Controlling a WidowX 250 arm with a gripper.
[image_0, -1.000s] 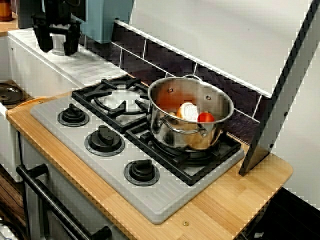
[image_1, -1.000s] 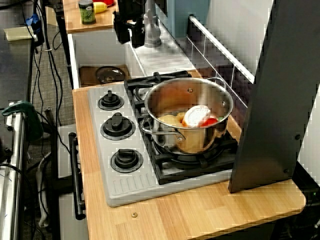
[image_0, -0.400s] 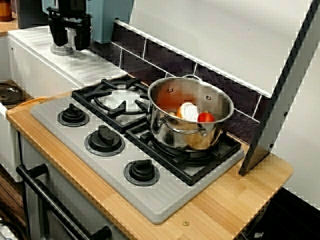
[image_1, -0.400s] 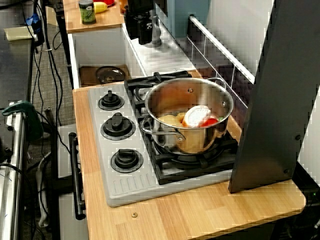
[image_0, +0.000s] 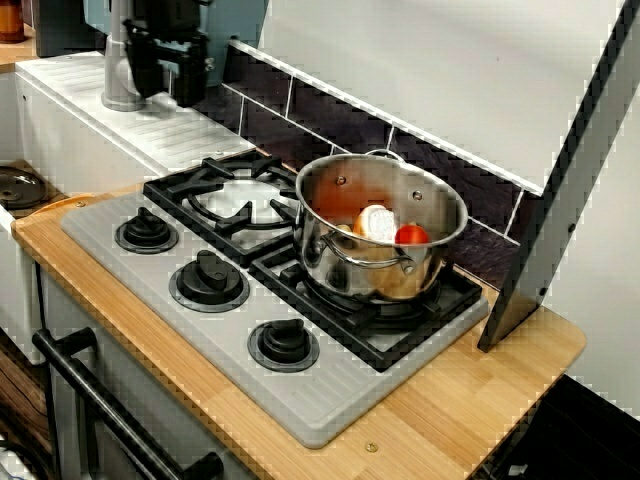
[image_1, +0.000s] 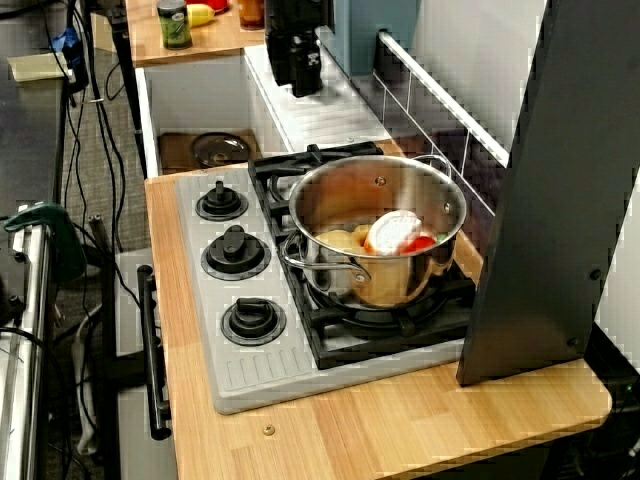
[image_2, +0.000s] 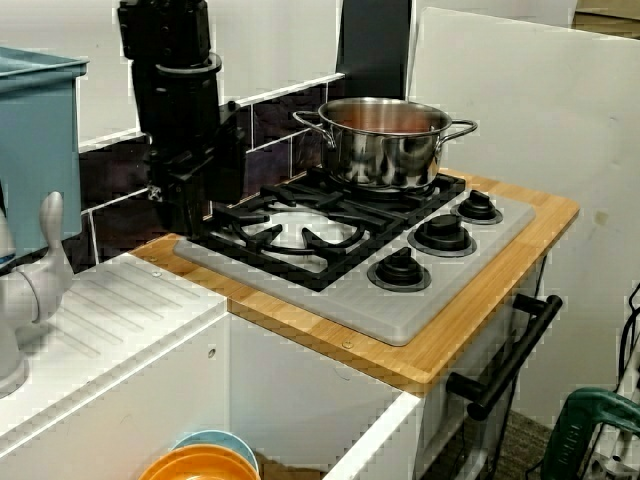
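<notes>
Stove knobs (image_0: 209, 279) nearest, along front edge. Behind: steel pot (image_0: 380, 235) on right rear burner, food inside. Farther back: white drainboard (image_0: 185, 135). Gripper (image_0: 168, 88) hangs over it, fingers spread, gripping nothing, just beside grey faucet (image_0: 118, 70), close to tiled wall.

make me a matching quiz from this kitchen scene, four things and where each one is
Things:
1 steel pot
2 gripper
3 red piece
4 green-lidded jar

Places:
a above the white drainboard
b on the far wooden counter
c on the stove grate
d inside the steel pot

Pairs: 1-c, 2-a, 3-d, 4-b
</notes>
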